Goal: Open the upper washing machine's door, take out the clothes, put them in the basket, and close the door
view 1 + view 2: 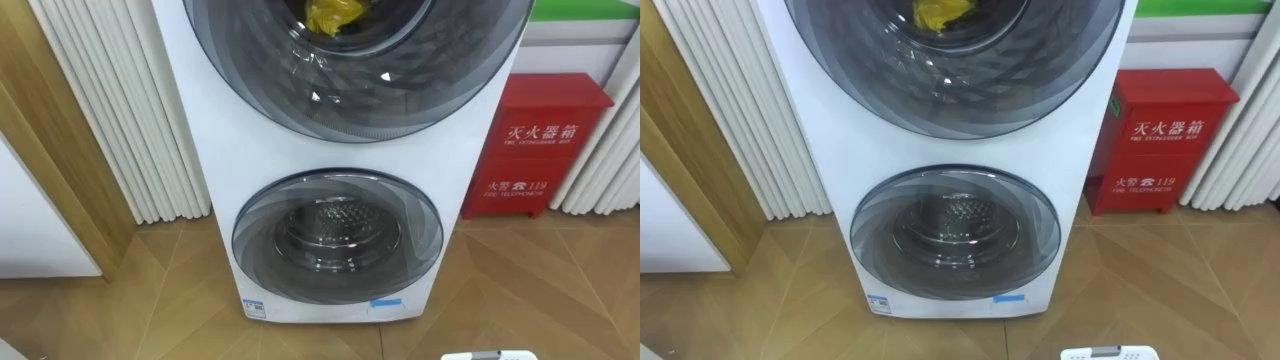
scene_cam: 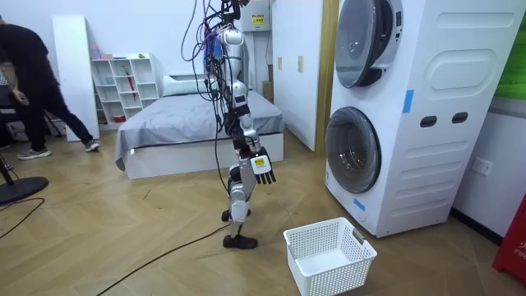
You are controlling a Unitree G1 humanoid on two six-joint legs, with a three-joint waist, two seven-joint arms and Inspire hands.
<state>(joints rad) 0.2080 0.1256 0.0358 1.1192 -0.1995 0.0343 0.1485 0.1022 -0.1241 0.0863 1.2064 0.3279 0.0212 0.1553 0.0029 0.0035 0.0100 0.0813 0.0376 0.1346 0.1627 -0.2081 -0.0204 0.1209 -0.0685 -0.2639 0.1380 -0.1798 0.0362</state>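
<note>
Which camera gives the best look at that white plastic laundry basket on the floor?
The room view: it shows the whole white plastic laundry basket on the wooden floor before the stacked white washing machines. The left and right eye views catch a sliver of its rim at their bottom edges.

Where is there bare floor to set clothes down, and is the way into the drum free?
Bare wood floor lies before the washing machine, reaching to the white basket, itself empty. Crowded: the red cabinet stands right of the machine. No way through to the yellow cloth yet: the upper door is shut over it.
</note>
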